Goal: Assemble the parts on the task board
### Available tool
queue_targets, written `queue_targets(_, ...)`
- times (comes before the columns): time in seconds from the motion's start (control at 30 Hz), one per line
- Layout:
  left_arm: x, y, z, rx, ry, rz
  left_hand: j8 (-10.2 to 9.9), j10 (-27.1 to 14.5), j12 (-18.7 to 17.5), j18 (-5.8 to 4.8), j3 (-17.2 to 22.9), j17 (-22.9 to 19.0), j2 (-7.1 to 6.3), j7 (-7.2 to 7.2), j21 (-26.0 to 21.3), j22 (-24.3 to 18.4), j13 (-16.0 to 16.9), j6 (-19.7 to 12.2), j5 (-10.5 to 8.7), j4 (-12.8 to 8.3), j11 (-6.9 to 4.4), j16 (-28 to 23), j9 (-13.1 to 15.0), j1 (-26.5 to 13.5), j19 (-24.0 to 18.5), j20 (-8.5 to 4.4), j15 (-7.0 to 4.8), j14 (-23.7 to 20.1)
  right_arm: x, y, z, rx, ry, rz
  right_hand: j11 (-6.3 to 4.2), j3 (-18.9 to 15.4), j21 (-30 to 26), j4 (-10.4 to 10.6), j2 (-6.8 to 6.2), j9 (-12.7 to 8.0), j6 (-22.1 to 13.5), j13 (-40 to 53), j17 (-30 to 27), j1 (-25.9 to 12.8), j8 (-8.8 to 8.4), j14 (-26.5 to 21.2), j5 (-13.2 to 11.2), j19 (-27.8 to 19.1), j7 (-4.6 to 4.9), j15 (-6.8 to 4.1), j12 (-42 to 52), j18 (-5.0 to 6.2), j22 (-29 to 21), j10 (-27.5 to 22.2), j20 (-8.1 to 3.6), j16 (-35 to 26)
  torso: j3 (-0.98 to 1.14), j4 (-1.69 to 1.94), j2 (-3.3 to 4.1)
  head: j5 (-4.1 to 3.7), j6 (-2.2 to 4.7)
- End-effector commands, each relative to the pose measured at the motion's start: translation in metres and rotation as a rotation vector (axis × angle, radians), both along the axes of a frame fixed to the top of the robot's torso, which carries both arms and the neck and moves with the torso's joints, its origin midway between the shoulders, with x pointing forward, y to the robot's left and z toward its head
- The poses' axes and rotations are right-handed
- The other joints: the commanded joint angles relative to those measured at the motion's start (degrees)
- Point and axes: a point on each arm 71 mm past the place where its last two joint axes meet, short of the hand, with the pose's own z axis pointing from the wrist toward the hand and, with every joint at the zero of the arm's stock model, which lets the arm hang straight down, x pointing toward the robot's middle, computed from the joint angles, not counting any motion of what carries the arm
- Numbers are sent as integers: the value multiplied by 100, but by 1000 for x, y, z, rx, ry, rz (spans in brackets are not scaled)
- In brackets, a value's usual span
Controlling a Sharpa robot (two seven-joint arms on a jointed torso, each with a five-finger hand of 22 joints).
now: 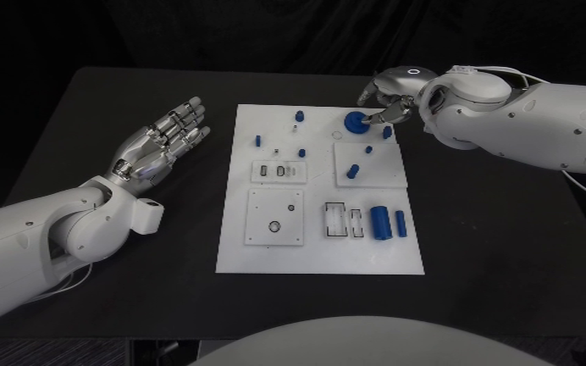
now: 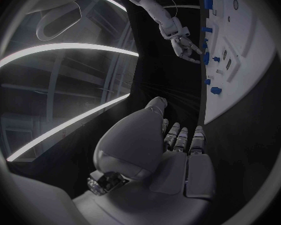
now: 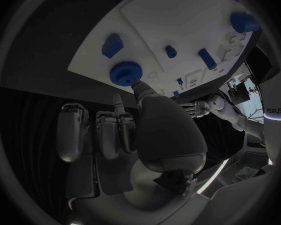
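The right hand (image 1: 389,99) sits at the far edge of the flat white rectangular task board (image 1: 320,247), one fingertip (image 3: 135,84) touching the round, ridged blue plastic gear (image 1: 356,122); whether it grips the gear cannot be told. The left hand (image 1: 162,141) lies released, fingers straight, well clear of the board. The writing "sharpa" is legible, upside down, on the white robot body.
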Motion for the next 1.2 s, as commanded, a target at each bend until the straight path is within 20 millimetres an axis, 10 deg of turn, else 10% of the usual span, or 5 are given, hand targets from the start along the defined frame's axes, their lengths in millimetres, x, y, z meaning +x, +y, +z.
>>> queue_targets(0.03, -1, 0, 11, -94, -109, -3, -18, -7, -38, -45, 28, -6, -11, 18, -20, -5, -8, -34, -19, 6, 31, -21, -7, -50, -3, 33, 42, -2, 1, -1, -3, -8, 9, -21, 11, -18, -39, -38, -4, -31, -65, 1508, 1507, 8, -14, 615, -178, -47, 8, 23, 15, -21, 770, 597, -1, 16, 7, -1, 3, 7, -10)
queue_targets(0.63, -2, 0, 12, -104, -115, -8, -15, -9, -35, -47, 46, -5, -6, 8, -15, -2, -8, -15, -4, -5, 38, -20, -4, -47, 3, 38, 50, -1, 4, 3, -13, -20, 30, -32, 51, -53, -34, -81, -34, -18, 137, 1508, 1507, 49, 93, 615, -580, -15, 57, 51, 15, -30, 808, 597, 18, 16, 0, 15, -11, -6, -46)
queue_targets(1.2, -1, 0, 11, -103, -110, -12, -16, -11, -37, -49, 56, -5, -3, 7, -15, -1, -8, -25, -7, -10, 41, -20, -5, -46, 4, 42, 56, -1, 4, 8, -27, -29, 67, -17, 23, 61, -86, -285, 8, 260, 574, 1508, 1507, 253, 300, 615, 180, -25, 21, 30, 15, -21, 818, 597, 3, 16, -3, 10, -20, 21, -75)
